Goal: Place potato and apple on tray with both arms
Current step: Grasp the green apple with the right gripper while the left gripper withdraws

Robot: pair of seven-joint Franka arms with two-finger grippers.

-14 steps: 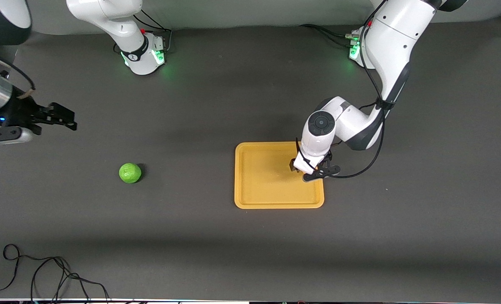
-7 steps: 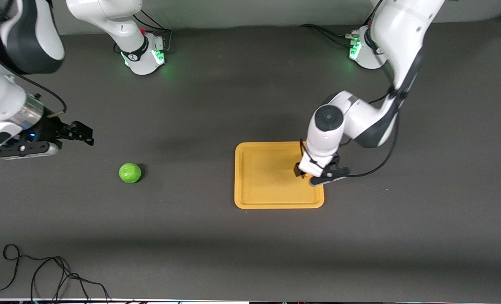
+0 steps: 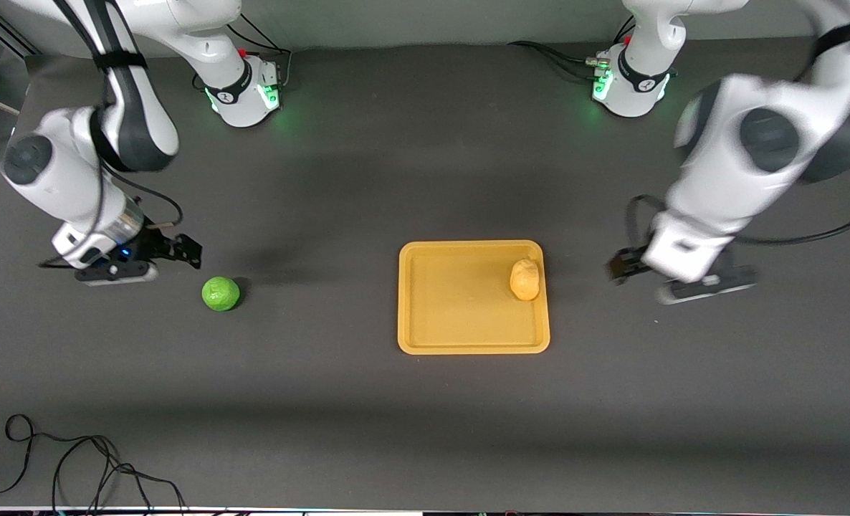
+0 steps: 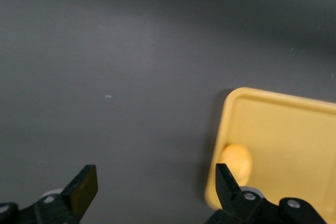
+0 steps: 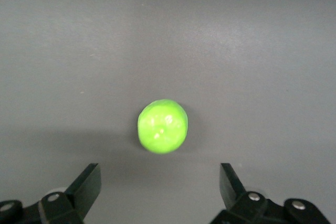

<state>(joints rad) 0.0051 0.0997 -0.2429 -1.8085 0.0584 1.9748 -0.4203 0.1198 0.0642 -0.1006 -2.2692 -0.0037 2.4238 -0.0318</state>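
The left gripper (image 3: 622,266) hangs with its jaws spread wide and holding nothing, over bare dark grey table (image 3: 425,416) just off the tray's edge toward the left arm's end. In the left wrist view its two black fingertips (image 4: 84,187) stand far apart, with the table between them and the tray's corner beside one of them.

The right gripper (image 3: 188,249) also has its jaws wide apart and empty. It is well above the table toward the right arm's end, close to the small bright green, roughly round apple (image 3: 221,294) but not touching it. In the right wrist view the apple (image 5: 162,126) sits on the table ahead of the gap between the black fingertips (image 5: 90,182), clear of both.

The small lumpy, pale yellow-tan potato (image 3: 524,279) lies inside the flat rectangular orange-yellow plastic tray (image 3: 468,345), against the raised rim on the side toward the left arm's end, in the half of the tray farther from the front camera. The left wrist view shows the potato (image 4: 234,161) tucked just inside the tray's rim (image 4: 273,98).

The apple rests on the table well apart from the tray, toward the right arm's end.

A thin black cable (image 3: 74,466) lies looped at the table's near corner at the right arm's end.
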